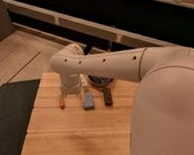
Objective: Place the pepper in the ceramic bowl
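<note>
The white arm (pixel 111 65) is seen reaching in from the right across the far part of the wooden desk (pixel 81 136), bent at an elbow over the desk's far left corner. The pincer (pixel 70 90) is found below that elbow, pointing down at the desk, largely hidden by the wrist. It is partly open, but whether anything is held in it cannot be told. The pepper (pixel 62 104) is noted lying on the wood just in front of and slightly left of the pincer. Whether the two touch cannot be told. It is set in from the desk's left edge, with a strip of wood between. A blue block (pixel 89 101) is recorded to the right of the pepper, and a black block (pixel 107 96) just beyond that, the two apart. The ceramic bowl (pixel 102 82) is seen at the far edge, behind the blocks, partly covered by the forearm. A broad band of bare wood is seen between these things and the near edge. The desk's right side is hidden by the robot's body. A dark mat (pixel 7 116) is noted on the floor along the left edge.
</note>
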You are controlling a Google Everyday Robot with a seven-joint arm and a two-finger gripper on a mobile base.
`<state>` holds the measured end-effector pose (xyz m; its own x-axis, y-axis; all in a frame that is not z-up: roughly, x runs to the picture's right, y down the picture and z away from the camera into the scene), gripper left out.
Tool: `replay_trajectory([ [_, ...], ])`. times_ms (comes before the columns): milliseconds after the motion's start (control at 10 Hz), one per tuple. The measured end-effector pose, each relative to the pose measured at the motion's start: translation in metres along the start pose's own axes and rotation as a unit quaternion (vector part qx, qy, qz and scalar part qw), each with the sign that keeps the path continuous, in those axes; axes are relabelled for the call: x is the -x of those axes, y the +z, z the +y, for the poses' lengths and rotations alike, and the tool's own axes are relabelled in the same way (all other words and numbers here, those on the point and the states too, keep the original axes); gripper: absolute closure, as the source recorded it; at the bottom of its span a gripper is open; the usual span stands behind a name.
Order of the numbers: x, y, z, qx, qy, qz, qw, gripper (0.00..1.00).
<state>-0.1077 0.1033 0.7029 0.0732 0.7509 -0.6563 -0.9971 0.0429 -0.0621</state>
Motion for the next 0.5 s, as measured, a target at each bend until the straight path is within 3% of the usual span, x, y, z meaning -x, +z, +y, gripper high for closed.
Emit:
replay_trajectory([
  [500,0.0007,-0.0010,-0.0004,-0.002,-0.001,-0.003,1.0000,0.35],
])
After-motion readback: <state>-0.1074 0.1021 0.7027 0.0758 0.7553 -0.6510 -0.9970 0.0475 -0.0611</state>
